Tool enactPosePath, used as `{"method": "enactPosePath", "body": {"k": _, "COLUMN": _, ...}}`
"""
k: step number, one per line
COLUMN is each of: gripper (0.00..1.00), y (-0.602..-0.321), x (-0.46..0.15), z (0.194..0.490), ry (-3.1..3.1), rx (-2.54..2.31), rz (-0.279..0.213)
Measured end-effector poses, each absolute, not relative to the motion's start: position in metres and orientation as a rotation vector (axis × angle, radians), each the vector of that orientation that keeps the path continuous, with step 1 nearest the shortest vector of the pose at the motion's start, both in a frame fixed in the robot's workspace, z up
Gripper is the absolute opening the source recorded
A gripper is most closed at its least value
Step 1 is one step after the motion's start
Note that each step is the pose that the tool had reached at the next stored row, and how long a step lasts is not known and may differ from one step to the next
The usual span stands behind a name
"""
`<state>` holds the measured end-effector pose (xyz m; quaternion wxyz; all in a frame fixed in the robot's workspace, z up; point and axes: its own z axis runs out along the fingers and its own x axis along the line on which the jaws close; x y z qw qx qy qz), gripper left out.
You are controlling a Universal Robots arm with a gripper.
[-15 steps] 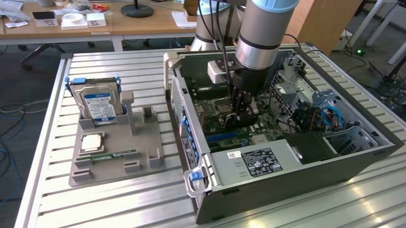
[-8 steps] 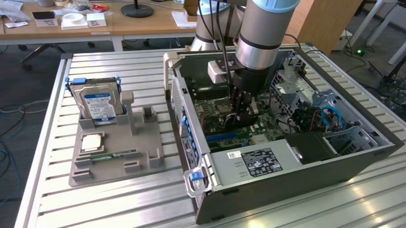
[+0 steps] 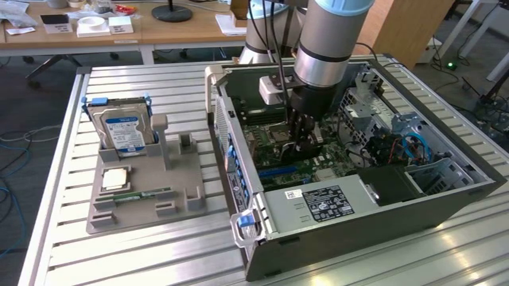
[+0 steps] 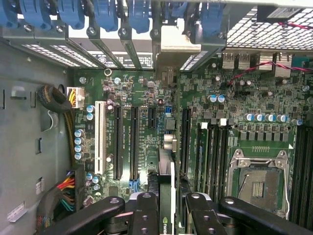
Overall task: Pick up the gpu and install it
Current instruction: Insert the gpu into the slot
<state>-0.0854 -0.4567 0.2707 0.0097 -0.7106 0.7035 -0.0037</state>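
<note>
My gripper (image 3: 304,142) hangs inside the open computer case (image 3: 445,199), above the green motherboard (image 4: 234,103). It is shut on the gpu (image 4: 166,171), which I see edge-on in the wrist view, running between the two black fingers (image 4: 146,215) toward the case's rear slots. Its pale metal end bracket (image 4: 178,46) stands at the rear wall below the blue slot clips. The card is upright over the long black expansion slots (image 4: 133,142). From the exterior view the dark card (image 3: 296,156) sits low under the fingers, close to the board.
A grey holder tray (image 3: 179,205) on the exterior view's left carries an upright hard drive (image 3: 123,128), a CPU (image 3: 115,177) and a RAM stick (image 3: 143,195). The labelled power supply (image 3: 322,205), drive cage (image 3: 433,173) and cable bundles (image 4: 63,186) crowd the case.
</note>
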Motion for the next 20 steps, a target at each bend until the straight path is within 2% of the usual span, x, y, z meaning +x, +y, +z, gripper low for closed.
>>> {"method": "enactPosePath", "body": {"k": 20, "gripper": 0.26, "y": -0.4567, "x": -0.0897, "z": 0.2665, "ry": 2.194, "rx": -2.216, "rz": -0.017}}
